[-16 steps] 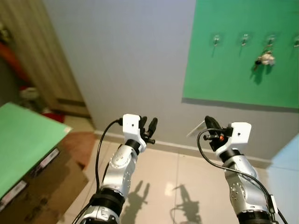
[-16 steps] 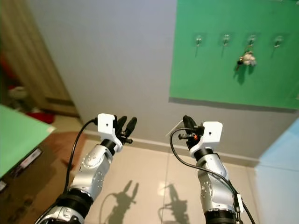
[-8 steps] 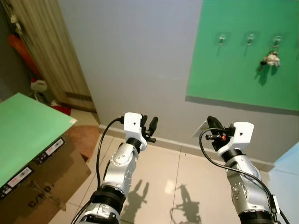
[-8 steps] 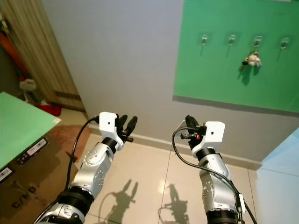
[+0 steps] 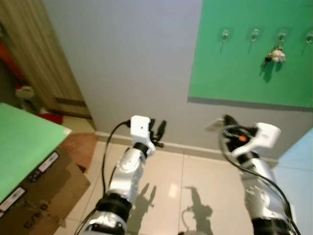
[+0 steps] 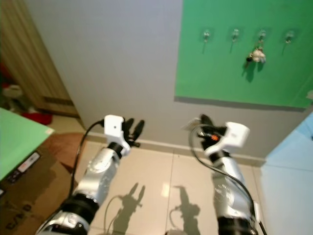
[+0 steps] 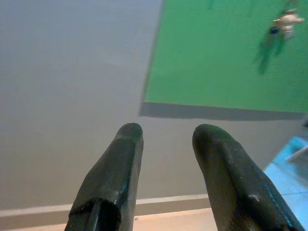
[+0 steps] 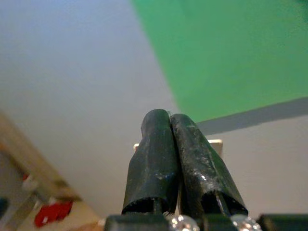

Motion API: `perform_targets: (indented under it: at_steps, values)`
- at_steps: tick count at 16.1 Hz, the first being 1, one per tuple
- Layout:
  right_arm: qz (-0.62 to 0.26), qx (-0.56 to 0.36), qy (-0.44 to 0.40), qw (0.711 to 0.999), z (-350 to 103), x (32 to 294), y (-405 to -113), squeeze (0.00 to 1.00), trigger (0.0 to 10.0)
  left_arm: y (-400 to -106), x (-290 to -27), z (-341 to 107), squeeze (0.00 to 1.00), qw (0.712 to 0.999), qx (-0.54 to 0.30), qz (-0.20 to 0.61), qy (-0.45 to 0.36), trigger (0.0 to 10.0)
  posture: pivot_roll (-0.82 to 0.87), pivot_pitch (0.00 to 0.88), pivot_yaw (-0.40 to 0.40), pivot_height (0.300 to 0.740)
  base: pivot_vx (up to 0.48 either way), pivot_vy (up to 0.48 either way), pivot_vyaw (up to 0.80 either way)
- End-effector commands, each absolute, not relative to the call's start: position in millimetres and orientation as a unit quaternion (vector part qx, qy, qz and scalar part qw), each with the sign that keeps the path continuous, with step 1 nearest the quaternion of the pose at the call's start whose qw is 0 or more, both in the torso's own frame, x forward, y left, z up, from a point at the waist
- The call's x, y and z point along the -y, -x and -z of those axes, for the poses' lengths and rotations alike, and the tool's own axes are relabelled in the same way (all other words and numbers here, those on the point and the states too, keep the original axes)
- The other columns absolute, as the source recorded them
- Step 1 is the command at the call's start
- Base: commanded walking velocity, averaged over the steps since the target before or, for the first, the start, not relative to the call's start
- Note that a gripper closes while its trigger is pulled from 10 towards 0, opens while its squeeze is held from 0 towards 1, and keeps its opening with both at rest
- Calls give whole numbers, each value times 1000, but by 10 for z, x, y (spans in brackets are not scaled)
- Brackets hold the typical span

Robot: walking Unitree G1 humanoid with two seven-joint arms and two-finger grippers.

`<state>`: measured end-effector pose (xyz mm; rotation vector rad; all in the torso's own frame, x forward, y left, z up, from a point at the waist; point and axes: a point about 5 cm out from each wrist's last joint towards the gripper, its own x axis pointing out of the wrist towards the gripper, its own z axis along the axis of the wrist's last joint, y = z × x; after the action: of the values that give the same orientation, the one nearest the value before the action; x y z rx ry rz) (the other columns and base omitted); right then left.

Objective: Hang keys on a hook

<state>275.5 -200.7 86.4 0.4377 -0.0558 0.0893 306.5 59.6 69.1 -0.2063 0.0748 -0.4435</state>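
Note:
A green board (image 5: pixel 234 73) is fixed on the grey wall, with a row of small clear hooks (image 5: pixel 225 34) near its top. A bunch of keys (image 5: pixel 277 55) with a pale fob hangs from the third hook and shows in the left wrist view as keys (image 7: pixel 288 20). My left gripper (image 5: pixel 156 126) is raised in front of the wall, well below and left of the board. It is open, with nothing between its fingers (image 7: pixel 120 163). My right gripper (image 5: pixel 227 120) is held up below the board, shut, its fingers (image 8: pixel 154 144) pressed together. A small pale flat piece (image 5: pixel 212 125) shows at its tip.
A cardboard box with a green top (image 5: pixel 24 142) stands at the left. Behind it are a wooden slatted panel (image 5: pixel 39 54) and red items on the floor (image 5: pixel 49 117). A light blue surface (image 5: pixel 298 152) is at the right edge. Beige floor tiles (image 5: pixel 166 186) lie below the arms.
The whole picture has shifted and blurred as the camera moved. My right forearm has swung slightly to the right. The keys still hang on the same hook.

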Motion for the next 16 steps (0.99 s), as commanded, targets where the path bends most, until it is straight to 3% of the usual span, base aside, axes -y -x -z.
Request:
perform_targets:
  at_steps: [1, 5, 10, 13, 16]
  values:
    - [-57, 35, -229, 971, -943, 1971, -2798, 0, 10000, -3084, -591, -752, 0, 968, -25, 227, 102, 10000, -193, 0, 19, 740, 296, 0, 0]
    - [-84, 40, -237, 967, -1016, 1888, -2838, 0, 10000, -3105, -584, -802, 0, 967, -17, 233, 103, 10000, -191, 0, 22, 740, 318, 0, -534]
    - [-114, 63, -234, 963, -1163, 1853, -2863, 0, 10000, -3142, -596, -897, 0, 965, -1, 239, 106, 10000, -179, 0, 27, 740, 392, 0, 0]
    - [-122, 84, -245, 958, -1256, 1879, -2868, 0, 10000, -3141, -601, -930, 0, 965, 5, 239, 111, 10000, -177, 0, 19, 740, 446, 0, 740]
    - [-135, 83, -246, 956, -1308, 1833, -2896, 0, 10000, -3163, -598, -979, 0, 964, 13, 240, 111, 10000, -177, 0, 15, 740, 454, 0, 0]
